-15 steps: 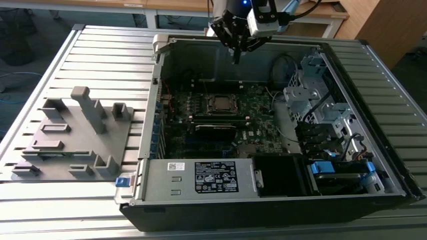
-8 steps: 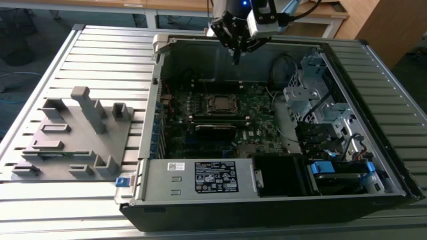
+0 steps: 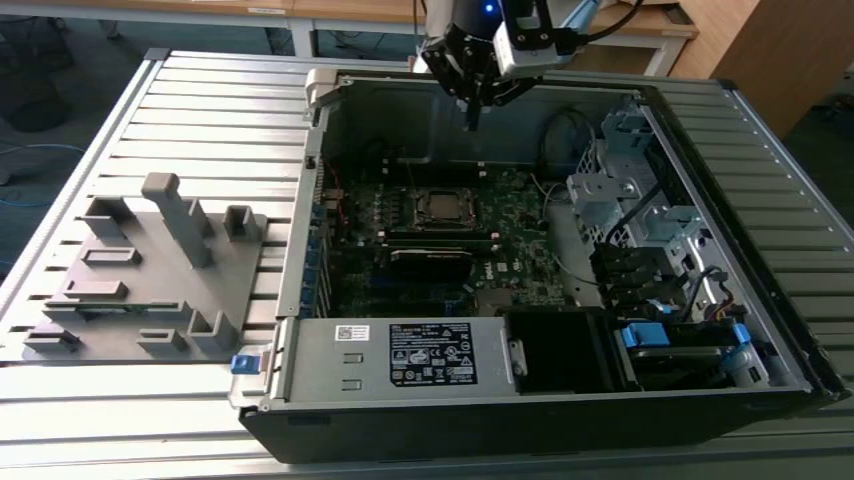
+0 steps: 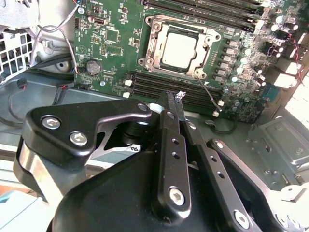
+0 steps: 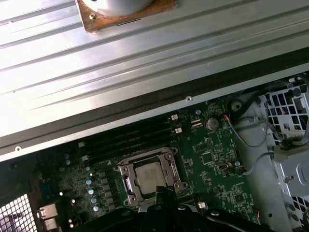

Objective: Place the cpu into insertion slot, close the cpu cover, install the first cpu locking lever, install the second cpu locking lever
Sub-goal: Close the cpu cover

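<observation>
The cpu [image 4: 179, 50] lies flat in the insertion slot [image 4: 146, 61] on the green board inside the open computer case, its silver top showing. The cpu cover [image 4: 199, 47] lies down around it as a metal frame. A thin wire lever [image 4: 210, 95] juts from one socket corner over the memory slots. My gripper [image 4: 175, 96] hangs above the board, apart from the socket, fingers shut together with nothing between them. In the exterior view the gripper [image 3: 471, 122] is over the case's far wall, beyond the cpu [image 3: 438, 207]. The first wrist view has the cpu [image 5: 150, 175] just past the gripper [image 5: 164, 190].
A grey fixture plate [image 3: 147, 270] with upright blocks lies on the slatted table at the exterior view's left. Inside the case are a black heatsink [image 3: 430, 262], a power supply [image 3: 400, 355], a drive cage [image 3: 627, 190] with cables, and memory slots [image 4: 159, 87].
</observation>
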Motion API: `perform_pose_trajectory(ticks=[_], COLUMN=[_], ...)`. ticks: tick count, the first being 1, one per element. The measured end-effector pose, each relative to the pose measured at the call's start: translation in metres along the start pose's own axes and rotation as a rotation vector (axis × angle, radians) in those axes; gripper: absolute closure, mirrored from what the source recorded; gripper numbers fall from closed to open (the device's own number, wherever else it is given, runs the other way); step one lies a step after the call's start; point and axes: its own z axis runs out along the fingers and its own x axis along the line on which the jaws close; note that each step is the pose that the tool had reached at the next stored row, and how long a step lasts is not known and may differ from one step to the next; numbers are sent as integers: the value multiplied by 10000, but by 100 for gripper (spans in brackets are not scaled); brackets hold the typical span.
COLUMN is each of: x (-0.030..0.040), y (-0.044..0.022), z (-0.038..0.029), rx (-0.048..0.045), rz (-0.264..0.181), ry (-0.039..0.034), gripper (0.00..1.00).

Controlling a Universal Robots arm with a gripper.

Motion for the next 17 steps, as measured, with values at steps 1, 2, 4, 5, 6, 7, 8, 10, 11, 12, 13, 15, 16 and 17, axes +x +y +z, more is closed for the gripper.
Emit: perform_pose_trajectory(ticks=[1,2,4,5,6,7,8,10,11,12,13,15,16,17], x=[0,0,0,0,0,0,0,0,0,0,0,0,0,0], y=[0,0,0,-1,-1,-1,-1,-1,-1,-1,-1,-1,-2,-2], z=[2,5,9,11,13,16,18,22,25,27,29,33,36,38], rx=[0,-1,0,0,0,0,0,0,0,0,0,0,0,1], rz=[0,0,0,0,0,0,0,0,0,0,0,0,0,0], ry=[0,0,0,0,0,0,0,0,0,0,0,0,0,0], gripper=[90,90,90,90,90,90,90,90,90,90,90,90,90,90])
